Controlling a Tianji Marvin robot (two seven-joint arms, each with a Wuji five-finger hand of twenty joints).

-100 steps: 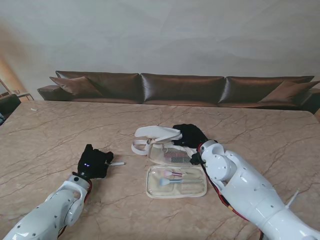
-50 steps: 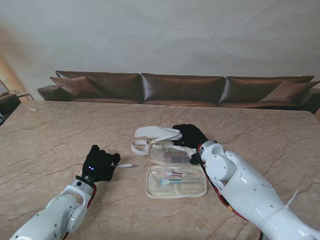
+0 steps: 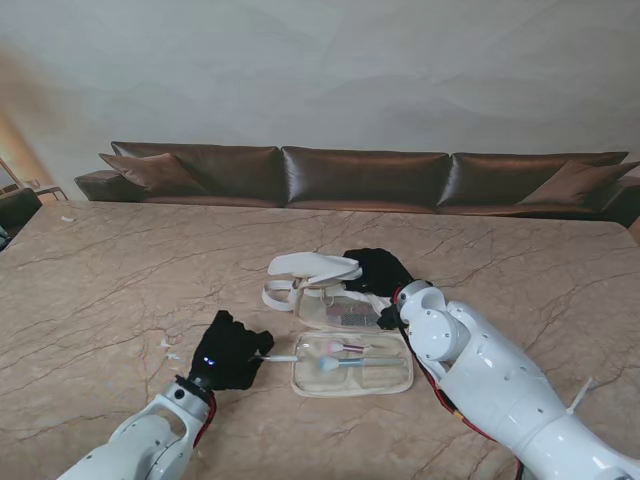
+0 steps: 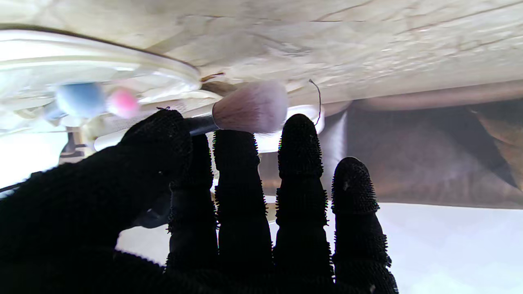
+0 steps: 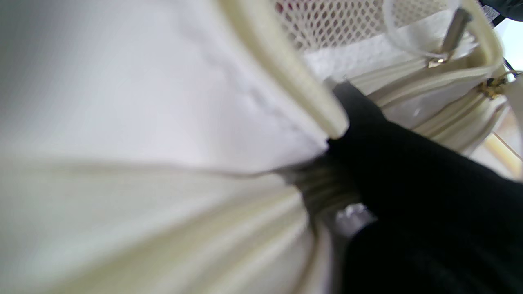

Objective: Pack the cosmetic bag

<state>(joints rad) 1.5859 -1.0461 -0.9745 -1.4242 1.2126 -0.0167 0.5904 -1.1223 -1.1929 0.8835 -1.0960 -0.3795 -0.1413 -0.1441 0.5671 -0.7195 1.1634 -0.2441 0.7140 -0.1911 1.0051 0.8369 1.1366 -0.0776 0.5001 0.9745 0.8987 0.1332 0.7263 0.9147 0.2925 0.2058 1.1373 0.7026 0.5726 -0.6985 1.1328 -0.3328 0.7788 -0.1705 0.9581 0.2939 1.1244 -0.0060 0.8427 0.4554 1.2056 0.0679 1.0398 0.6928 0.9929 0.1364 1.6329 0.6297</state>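
The cream cosmetics bag (image 3: 350, 362) lies unzipped and flat in the middle of the table, with a pink-tipped and a blue-tipped brush (image 3: 340, 357) in its near half. My black-gloved left hand (image 3: 232, 352) is just left of the bag, shut on a makeup brush (image 4: 245, 108) whose soft pinkish head points away from the bag's edge (image 4: 122, 69). On the bag's far right side my right hand (image 3: 378, 270) grips the raised lid. In the right wrist view the black fingers (image 5: 392, 163) pinch the cream fabric (image 5: 171, 122) by the zipper.
A white strap (image 3: 285, 292) loops out from the bag's far left corner. Small white scraps (image 3: 168, 347) lie on the marble left of my left hand. A brown sofa (image 3: 360, 175) runs along the table's far edge.
My left hand has carried the brush rightward and nearer to me, from well left of the bag to its left edge. The right hand has stayed on the lid.
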